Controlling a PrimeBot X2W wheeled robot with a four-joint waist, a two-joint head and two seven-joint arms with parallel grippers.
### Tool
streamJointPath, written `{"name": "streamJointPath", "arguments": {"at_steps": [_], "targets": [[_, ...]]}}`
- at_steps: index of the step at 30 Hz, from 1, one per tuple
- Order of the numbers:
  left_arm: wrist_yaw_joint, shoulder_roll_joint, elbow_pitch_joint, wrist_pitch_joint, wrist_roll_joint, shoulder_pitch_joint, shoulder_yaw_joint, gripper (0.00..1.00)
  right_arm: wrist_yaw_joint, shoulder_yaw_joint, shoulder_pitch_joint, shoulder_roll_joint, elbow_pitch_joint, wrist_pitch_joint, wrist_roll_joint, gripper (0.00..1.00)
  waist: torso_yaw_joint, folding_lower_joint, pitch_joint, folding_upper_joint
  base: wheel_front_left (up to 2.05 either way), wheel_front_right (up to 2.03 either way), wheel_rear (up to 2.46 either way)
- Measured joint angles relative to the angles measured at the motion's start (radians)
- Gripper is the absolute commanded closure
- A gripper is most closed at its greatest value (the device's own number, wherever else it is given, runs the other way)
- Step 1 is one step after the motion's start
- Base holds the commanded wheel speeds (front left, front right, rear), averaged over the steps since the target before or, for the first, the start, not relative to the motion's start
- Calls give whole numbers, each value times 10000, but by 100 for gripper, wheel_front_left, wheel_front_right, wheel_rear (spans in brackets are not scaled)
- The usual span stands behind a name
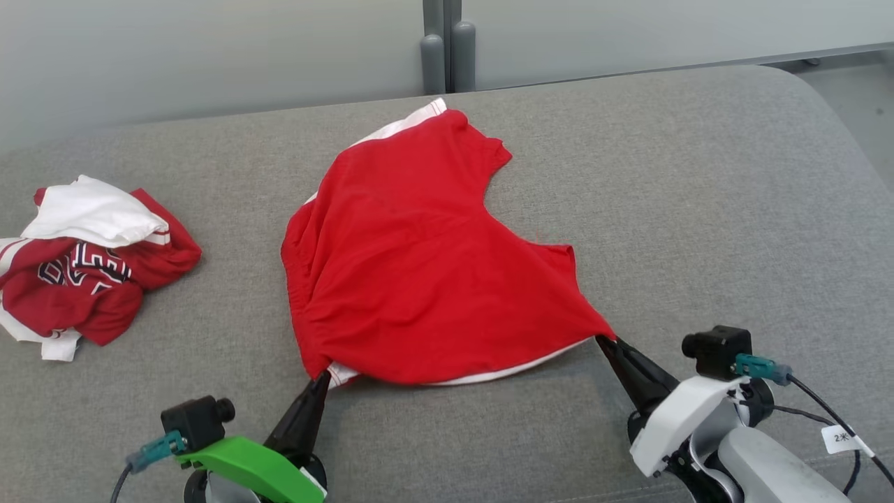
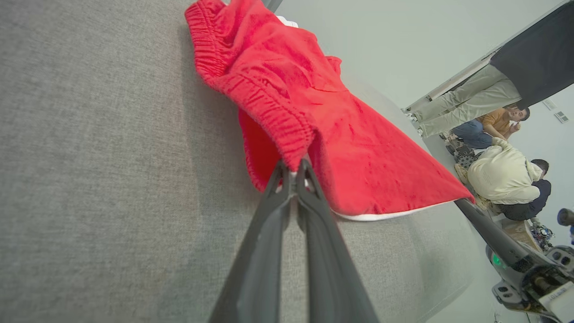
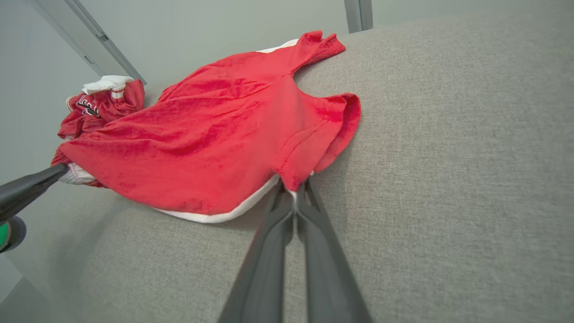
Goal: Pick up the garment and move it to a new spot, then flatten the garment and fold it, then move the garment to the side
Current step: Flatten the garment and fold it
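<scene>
Pinching red elastic-waist cloth shorts [image 1: 419,265] with left fingers [image 1: 304,416] at seven o'clock, right fingers [image 1: 632,367] at four. Spread across grey upholstered cushion [image 1: 698,209].

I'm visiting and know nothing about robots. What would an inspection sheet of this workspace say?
Surface: grey padded fabric top.
Job's things: red shorts, spread out, near edge taut.
Clutter: crumpled red-and-white garment at the left.
Grippers: left gripper and right gripper each shut on a near corner of the shorts.
Cables: black cable with white tag by the right wrist.
Surroundings: pale wall panels; people beyond the edge.
</scene>
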Motion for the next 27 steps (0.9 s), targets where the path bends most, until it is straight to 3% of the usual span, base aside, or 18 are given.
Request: {"name": "streamJointPath", "arguments": {"at_steps": [8,13,27], "targets": [[115,272,-606,111,2,891,-332,100,0,-253,720,-1032,-516,316,77,100,-254,0,-167,0,0,0,0],[502,581,-696,288,115,1142,-462,100,0,203,1025,-1133,-650,627,90,100,-255,0,-69,0,0,0,0],[865,610,-890,476,366,1273,-698,100,0,309,1199,-1290,-556,671,-104,100,-19,0,193,0,0,0,0]]}}
